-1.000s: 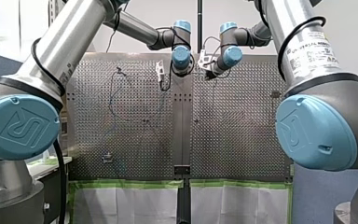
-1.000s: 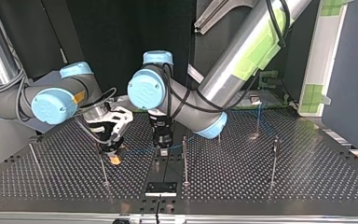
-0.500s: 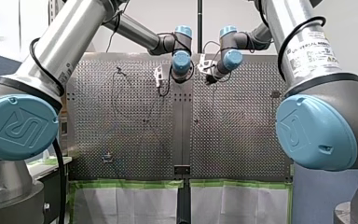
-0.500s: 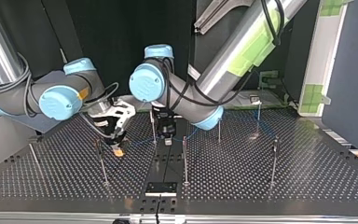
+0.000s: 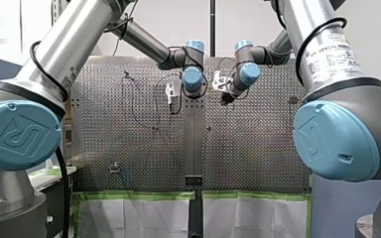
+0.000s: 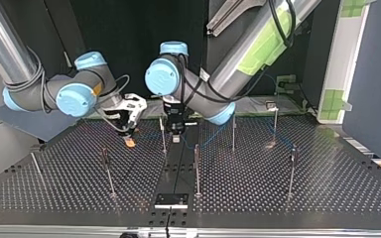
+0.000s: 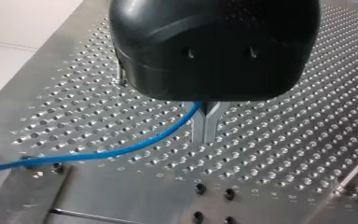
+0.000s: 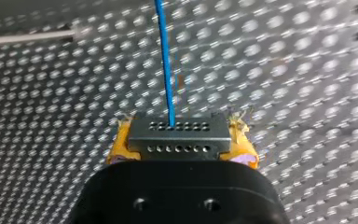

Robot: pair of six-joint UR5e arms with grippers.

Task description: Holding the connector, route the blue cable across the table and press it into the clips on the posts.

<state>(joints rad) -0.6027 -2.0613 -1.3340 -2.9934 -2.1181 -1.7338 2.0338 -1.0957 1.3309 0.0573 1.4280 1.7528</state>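
Note:
In the right wrist view my right gripper is shut on a black connector, with its yellow pads on both sides. The blue cable leaves the connector straight ahead over the perforated table. In the left wrist view my left gripper has its metal fingers shut, with the blue cable running out from between them to one side. In the top view my right gripper and my left gripper hang close together, either side of a thin post. The cable trails off toward the view's right.
Several thin posts stand on the perforated table, among them one beyond my left gripper, one nearer the camera and one at the right. A black block sits at the front edge.
Both grippers have moved away from the top camera, lower in the front view, taking connector and cable along. They now hang beside the post near the middle seam.

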